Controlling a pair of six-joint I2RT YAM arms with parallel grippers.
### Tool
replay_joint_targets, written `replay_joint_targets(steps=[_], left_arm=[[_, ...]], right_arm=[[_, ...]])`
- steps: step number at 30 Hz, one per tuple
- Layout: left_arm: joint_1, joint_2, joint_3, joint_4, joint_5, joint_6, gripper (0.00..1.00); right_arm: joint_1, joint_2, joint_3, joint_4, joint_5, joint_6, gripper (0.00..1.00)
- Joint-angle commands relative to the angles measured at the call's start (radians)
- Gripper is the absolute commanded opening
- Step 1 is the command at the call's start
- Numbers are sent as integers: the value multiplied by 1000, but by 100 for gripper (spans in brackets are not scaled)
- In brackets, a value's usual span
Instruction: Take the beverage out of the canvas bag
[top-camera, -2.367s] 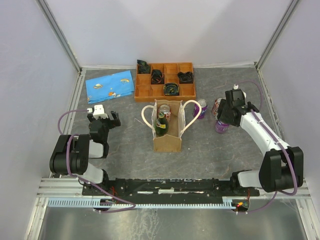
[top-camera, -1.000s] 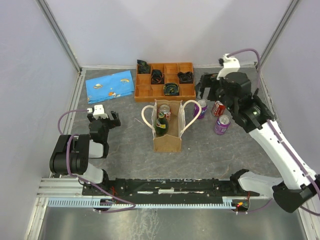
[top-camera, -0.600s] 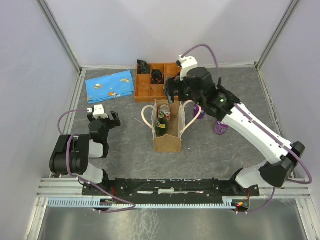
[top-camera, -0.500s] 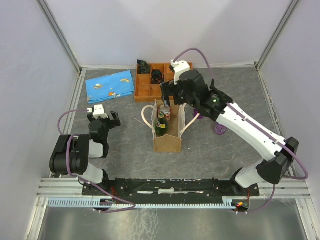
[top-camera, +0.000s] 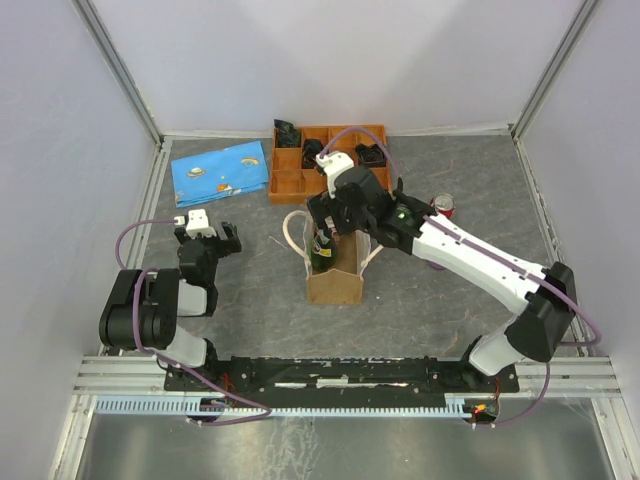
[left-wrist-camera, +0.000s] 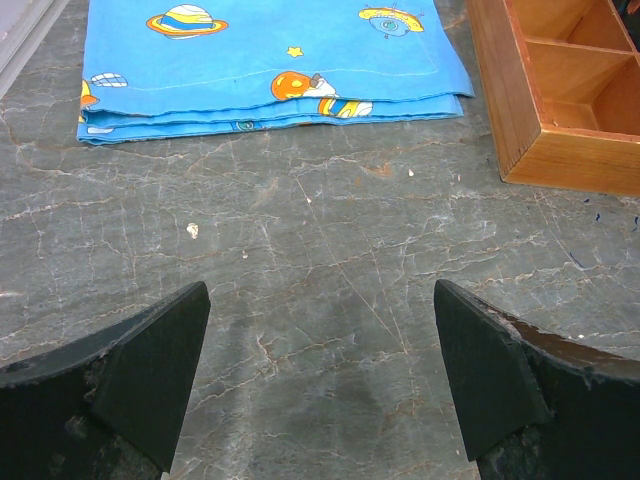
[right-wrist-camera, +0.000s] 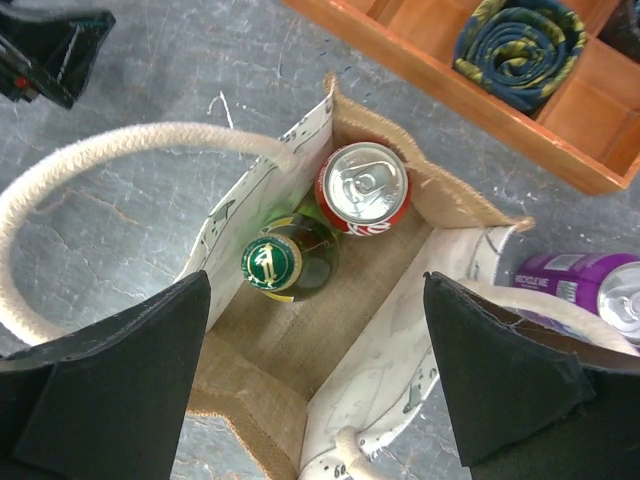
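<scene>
Swinging over from the purple can (right-wrist-camera: 590, 290), right gripper (right-wrist-camera: 315, 295) now hangs above canvas bag (right-wrist-camera: 250, 200), fingers apart. Bottle (right-wrist-camera: 272, 262) and red can (right-wrist-camera: 363, 187) sit inside, ungrabbed.

Table top (top-camera: 250, 285): dark grey, stone-like surface with pale veins and fine cracks; matte
Back wall (top-camera: 330, 60): plain pale lavender-white panel; unmarked
Left wall (top-camera: 60, 150): same pale panel; meets the table along a silver strip
Right wall (top-camera: 600, 120): same pale panel
Corner posts (top-camera: 118, 70): silver metal profiles at both back corners; slanted in the top view
Front rail (top-camera: 120, 372): aluminium profile across the near edge
Metal sheet (top-camera: 330, 450): brushed grey; below the rail
Light: soft and even; only faint shadows
</scene>
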Motion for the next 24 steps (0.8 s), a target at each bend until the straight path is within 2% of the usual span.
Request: replay_joint_targets(steps=[1,8,15,24], left_arm=[[-3,6,23,39,-3,44,99],[-3,6,23,41,-4,44,99],[-4,6,23,39,-3,44,99],[-3,5,23,40,-4,44,99]], right_arm=[[19,23,-41,100,-32,-46,93],[19,39,-121,214,-75,-77,84],[19,61,-153,272,-86,-72,65],[19,105,-148,298,-95,-64,58]])
